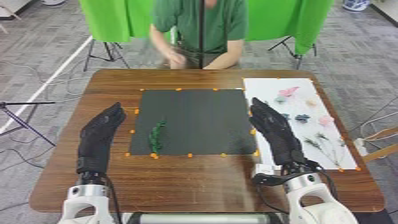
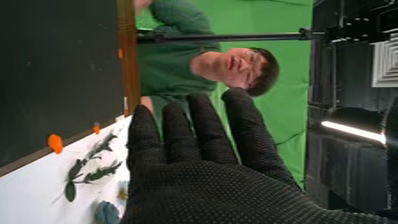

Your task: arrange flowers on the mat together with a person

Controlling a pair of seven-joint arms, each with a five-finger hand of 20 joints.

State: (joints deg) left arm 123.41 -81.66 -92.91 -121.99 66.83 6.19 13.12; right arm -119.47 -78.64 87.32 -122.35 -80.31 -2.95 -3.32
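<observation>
In the head view the dark mat (image 1: 191, 120) lies mid-table, with a green leafy sprig (image 1: 157, 136) on its left part. My left hand (image 1: 100, 130) is left of the mat, fingers straight, holding nothing. My right hand (image 1: 275, 129) is over the border between the mat and the white sheet (image 1: 266, 87), open and empty. On the sheet lie a pink flower (image 1: 289, 91), a dark blue flower (image 1: 302, 118), another pink flower (image 1: 326, 120) and green sprigs (image 1: 320, 136). In the right wrist view my right hand (image 2: 209, 187) has straight fingers; a leafy sprig (image 2: 89, 172) and a blue flower (image 2: 107, 212) are beside it.
Orange tape pieces (image 1: 179, 89) mark the edges of the mat and sheet on the brown table (image 1: 222, 185). A person in green (image 1: 201, 30) is at the far side, hands near the far table edge. A thin dark pole stands in front of the person.
</observation>
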